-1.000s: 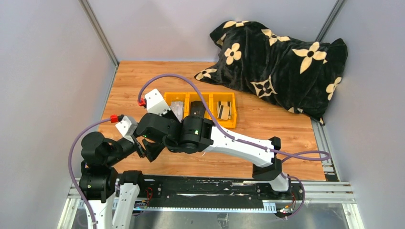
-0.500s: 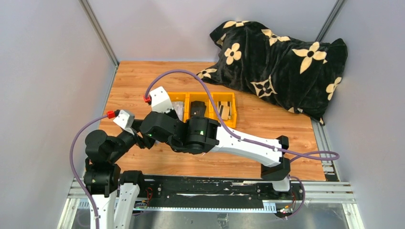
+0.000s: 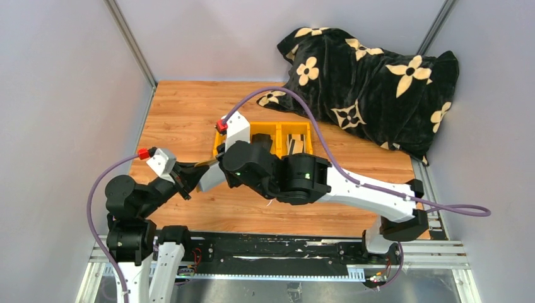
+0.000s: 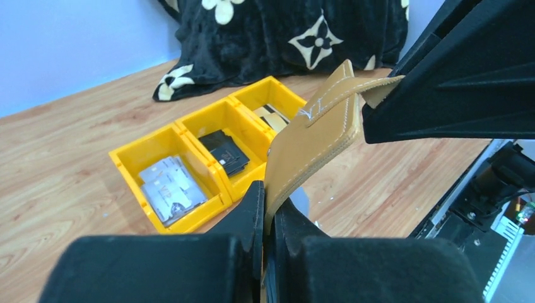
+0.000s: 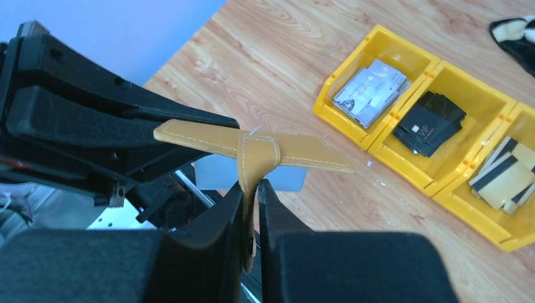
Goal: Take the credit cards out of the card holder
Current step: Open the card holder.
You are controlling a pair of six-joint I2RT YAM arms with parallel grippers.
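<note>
Right arm (image 3: 359,187) swung right (card holder (image 4: 318,136) exposed).

We see a wooden table (image 3: 183,113) with a light brown grain. A yellow three-compartment tray (image 3: 310,145) stands on it near the middle, its long side running left to right. Behind the tray, in the far right corner, a black plush blanket (image 3: 372,88) with cream flowers lies heaped.

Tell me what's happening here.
Both arms hold the mustard wallet up off the table between them. The left claw is clamped on one edge, the right claw on its strap. A pale grey piece shows beneath it; card or lining, I cannot tell. The yellow tray behind holds sorted cards.
</note>
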